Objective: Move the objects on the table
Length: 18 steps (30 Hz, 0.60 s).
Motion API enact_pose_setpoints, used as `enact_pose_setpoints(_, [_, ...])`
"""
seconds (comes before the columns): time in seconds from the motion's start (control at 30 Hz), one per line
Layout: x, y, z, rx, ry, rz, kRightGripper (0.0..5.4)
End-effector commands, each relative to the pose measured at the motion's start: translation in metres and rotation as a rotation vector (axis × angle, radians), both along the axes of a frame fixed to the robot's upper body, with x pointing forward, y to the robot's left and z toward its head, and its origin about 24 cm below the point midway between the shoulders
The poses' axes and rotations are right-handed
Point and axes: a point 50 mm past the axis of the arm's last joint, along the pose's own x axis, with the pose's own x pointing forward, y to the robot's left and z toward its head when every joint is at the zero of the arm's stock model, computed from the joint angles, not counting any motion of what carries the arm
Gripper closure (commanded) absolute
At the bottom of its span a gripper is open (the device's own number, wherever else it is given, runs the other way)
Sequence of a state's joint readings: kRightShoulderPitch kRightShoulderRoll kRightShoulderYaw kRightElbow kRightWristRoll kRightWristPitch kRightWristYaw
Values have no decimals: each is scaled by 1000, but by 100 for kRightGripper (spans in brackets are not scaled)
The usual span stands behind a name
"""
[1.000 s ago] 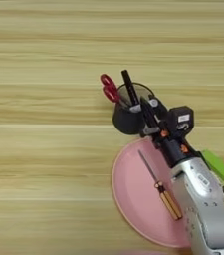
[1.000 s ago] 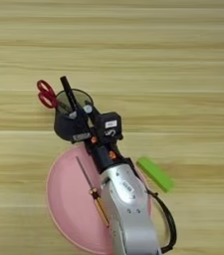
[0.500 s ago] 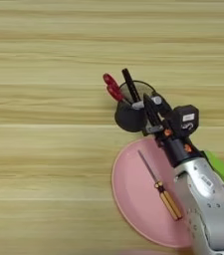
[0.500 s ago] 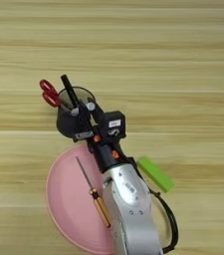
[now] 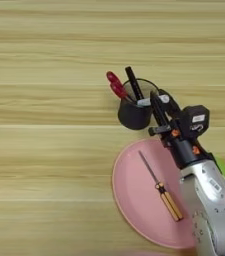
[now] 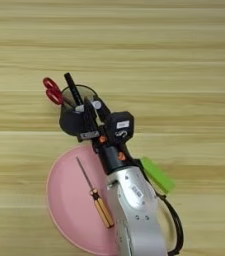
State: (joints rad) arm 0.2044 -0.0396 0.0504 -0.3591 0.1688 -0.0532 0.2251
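Scissors (image 5: 116,86) just left of fingers (image 5: 157,107)

I am dragging the black cup (image 5: 133,113) with its scissors (image 5: 116,86) and pen (image 5: 133,82) rightward, my gripper (image 5: 156,106) clamped on its rim.

The desk (image 5: 44,150) is light wood with a smooth, striped grain. The cup (image 5: 132,114) looks like matt black plastic. The scissors (image 5: 116,86) have glossy red handles. The plate (image 5: 134,200) is smooth, matt pink. The screwdriver (image 6: 95,196) has a thin metal shaft and an amber handle. The forearm (image 6: 134,210) is brushed silver metal.
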Motion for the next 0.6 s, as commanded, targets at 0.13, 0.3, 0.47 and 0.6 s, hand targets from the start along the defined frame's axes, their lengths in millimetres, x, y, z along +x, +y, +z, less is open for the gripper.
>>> enact_pose_setpoints(0.13, [1, -2, 20, 12, -106, -15, 466])
enact_pose_setpoints(0.3, [0, -4, 22, 10, -117, -25, 466])
enact_pose_setpoints(0.47, [0, -5, 26, 8, -134, -31, 466])
enact_pose_setpoints(0.6, [1, -5, 27, 7, -141, -32, 466])
